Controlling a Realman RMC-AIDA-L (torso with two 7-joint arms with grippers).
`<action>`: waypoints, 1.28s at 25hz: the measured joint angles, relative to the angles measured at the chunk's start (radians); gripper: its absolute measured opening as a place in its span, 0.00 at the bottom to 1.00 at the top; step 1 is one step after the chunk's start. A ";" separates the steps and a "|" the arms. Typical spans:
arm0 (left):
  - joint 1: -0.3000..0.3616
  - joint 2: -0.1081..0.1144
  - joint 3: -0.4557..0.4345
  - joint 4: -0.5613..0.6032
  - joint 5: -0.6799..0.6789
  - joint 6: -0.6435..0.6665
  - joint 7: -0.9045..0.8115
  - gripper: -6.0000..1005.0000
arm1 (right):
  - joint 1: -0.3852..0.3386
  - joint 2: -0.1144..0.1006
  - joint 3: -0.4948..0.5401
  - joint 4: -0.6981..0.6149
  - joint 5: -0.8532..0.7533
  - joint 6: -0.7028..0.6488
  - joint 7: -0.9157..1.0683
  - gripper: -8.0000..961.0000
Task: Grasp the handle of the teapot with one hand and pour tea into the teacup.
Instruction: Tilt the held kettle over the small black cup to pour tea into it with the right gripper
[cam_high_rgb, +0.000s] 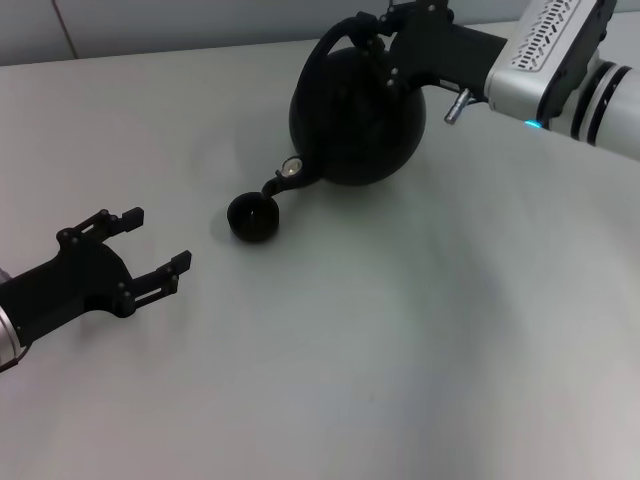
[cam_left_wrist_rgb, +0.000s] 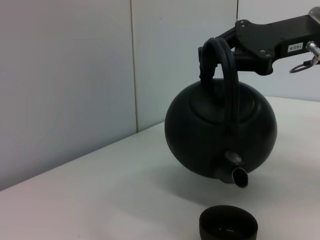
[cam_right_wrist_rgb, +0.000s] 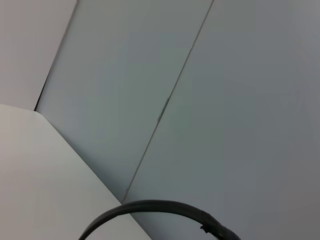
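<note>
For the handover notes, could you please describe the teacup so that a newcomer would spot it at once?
Start at the big round black teapot, held tilted above the white table by the right gripper on its handle. Just below its spout sits the teacup, a tiny dark handleless bowl, far smaller than the pot and resting on the table, unheld.

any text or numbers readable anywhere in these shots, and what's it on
One small white label on the side of the right tool, seen in the left wrist view above the teapot: it looks like "183-4", but it is too small to read with certainty.
No lettering shows on the teapot, the handle, the teacup, the left tool, the table or the wall.
</note>
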 joint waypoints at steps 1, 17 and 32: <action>0.000 0.000 0.000 0.000 0.000 0.000 0.000 0.81 | 0.000 0.000 -0.002 -0.002 0.000 0.000 0.000 0.10; -0.001 -0.001 0.000 0.000 0.001 0.000 0.000 0.81 | 0.000 0.000 -0.008 -0.017 0.000 0.013 -0.008 0.10; -0.008 -0.001 0.000 -0.011 0.001 0.000 0.004 0.81 | -0.005 0.003 -0.031 -0.053 -0.032 0.015 -0.011 0.10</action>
